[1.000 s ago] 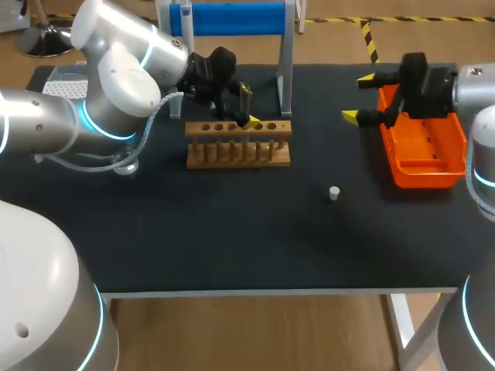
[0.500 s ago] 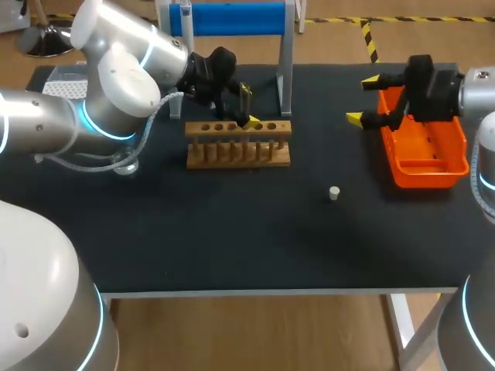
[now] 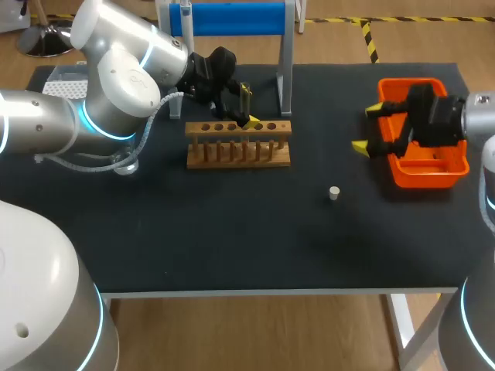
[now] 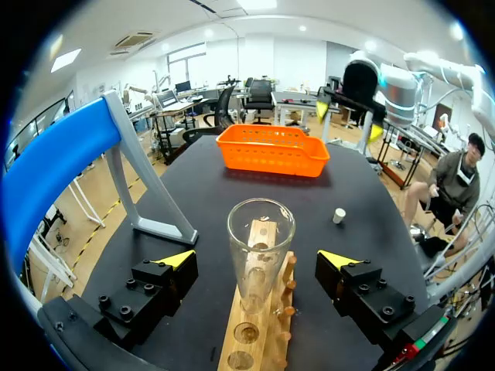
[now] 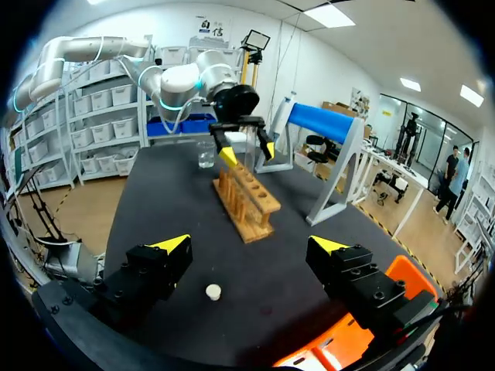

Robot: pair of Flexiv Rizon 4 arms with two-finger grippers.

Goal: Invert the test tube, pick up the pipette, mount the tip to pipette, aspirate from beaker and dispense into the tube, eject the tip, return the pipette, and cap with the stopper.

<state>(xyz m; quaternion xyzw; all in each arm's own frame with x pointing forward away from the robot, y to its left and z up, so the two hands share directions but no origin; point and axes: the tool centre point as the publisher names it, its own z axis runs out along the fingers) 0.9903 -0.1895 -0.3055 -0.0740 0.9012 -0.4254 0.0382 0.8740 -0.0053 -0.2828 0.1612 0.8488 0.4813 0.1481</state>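
Lifting the spread left tool [image 4: 257,260] straight up should keep the upright test tube [image 4: 261,232] standing in its rack [image 4: 249,349].

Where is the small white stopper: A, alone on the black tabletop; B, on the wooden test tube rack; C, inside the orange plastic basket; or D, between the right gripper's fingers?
A: the small white stopper lies alone on the black tabletop, apart from the wooden test tube rack and the orange plastic basket.
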